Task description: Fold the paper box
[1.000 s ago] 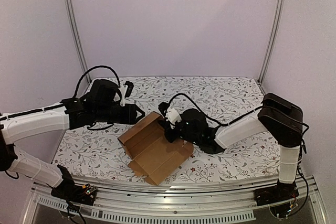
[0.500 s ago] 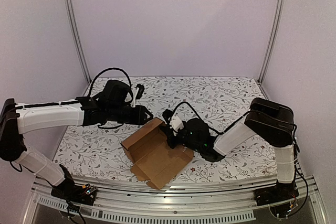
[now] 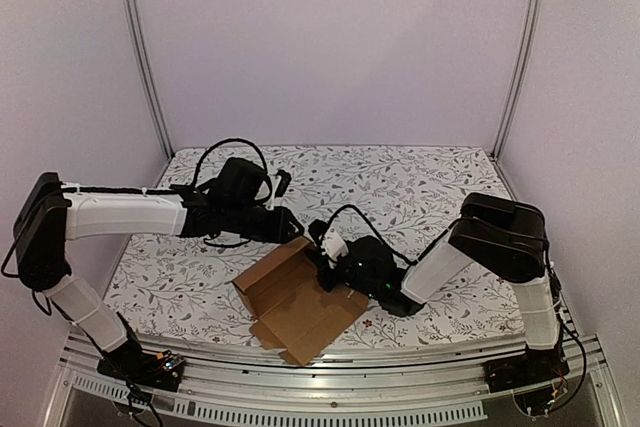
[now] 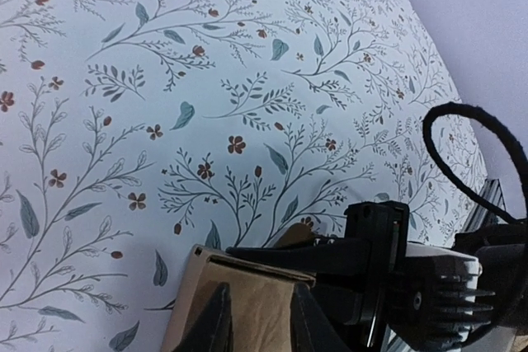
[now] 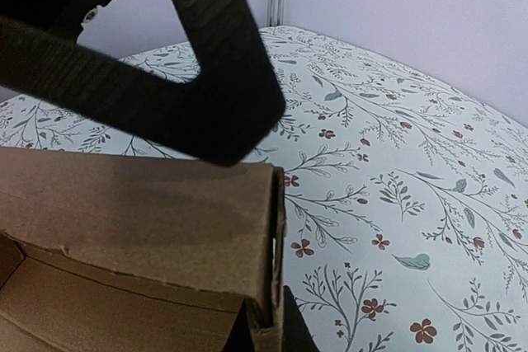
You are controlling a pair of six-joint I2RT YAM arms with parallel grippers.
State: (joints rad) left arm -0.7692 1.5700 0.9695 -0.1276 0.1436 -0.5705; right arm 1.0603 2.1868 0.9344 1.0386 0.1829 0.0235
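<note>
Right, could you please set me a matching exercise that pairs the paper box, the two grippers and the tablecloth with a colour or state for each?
Column one:
1. paper box
2. left gripper
3. right gripper
4. tablecloth

Column two:
A. white with a floral print
B. jaws shut on a cardboard wall
C. plain brown, only partly folded
D. jaws slightly apart at the box's far edge

Pairs: 1-C, 2-D, 3-B, 4-A

Seemingly one paper box (image 3: 300, 302), two claws (image 3: 296, 230) (image 3: 326, 269).
</note>
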